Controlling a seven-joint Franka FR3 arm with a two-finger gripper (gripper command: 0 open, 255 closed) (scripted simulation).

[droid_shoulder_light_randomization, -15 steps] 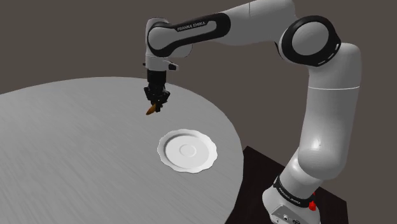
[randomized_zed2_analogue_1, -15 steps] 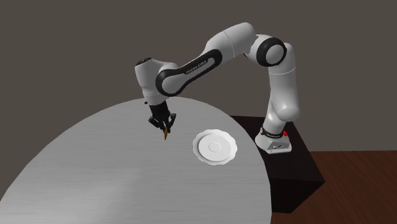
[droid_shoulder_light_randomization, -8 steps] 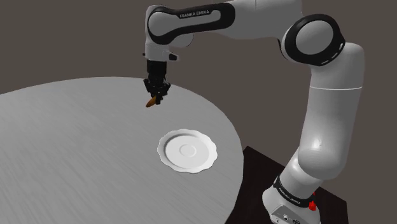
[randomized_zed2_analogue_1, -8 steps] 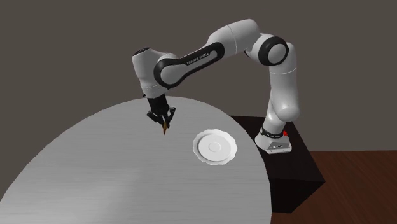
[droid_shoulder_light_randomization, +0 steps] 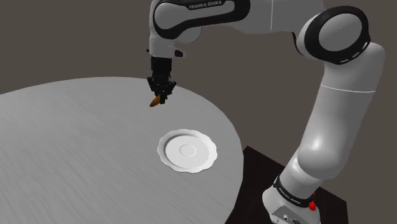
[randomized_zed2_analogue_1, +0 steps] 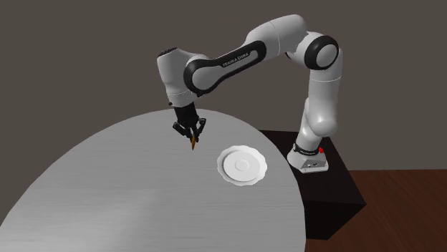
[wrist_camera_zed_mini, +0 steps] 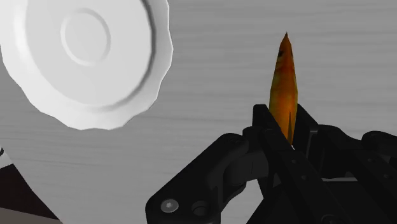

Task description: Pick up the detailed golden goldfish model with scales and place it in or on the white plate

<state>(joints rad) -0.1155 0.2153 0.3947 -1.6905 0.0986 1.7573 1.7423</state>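
Note:
The orange-gold goldfish model (droid_shoulder_light_randomization: 154, 102) (randomized_zed2_analogue_1: 193, 144) (wrist_camera_zed_mini: 284, 81) hangs in the air above the grey round table (droid_shoulder_light_randomization: 76, 165), clasped in my black gripper (droid_shoulder_light_randomization: 160, 94) (randomized_zed2_analogue_1: 190, 132) (wrist_camera_zed_mini: 285, 130), which is shut on it. Its pointed end sticks out past the fingertips. The white scalloped plate (droid_shoulder_light_randomization: 188, 151) (randomized_zed2_analogue_1: 243, 165) (wrist_camera_zed_mini: 86, 56) lies flat on the table, nearer the stand than the gripper and off to one side of the fish in the wrist view.
The table's curved edge (droid_shoulder_light_randomization: 236, 165) runs close to the plate on the stand side. My dark stand box (randomized_zed2_analogue_1: 326, 187) sits beyond that edge, on a brown floor (randomized_zed2_analogue_1: 401, 207).
My gripper has risen with the goldfish and shifted slightly toward the plate side. The plate has not moved.

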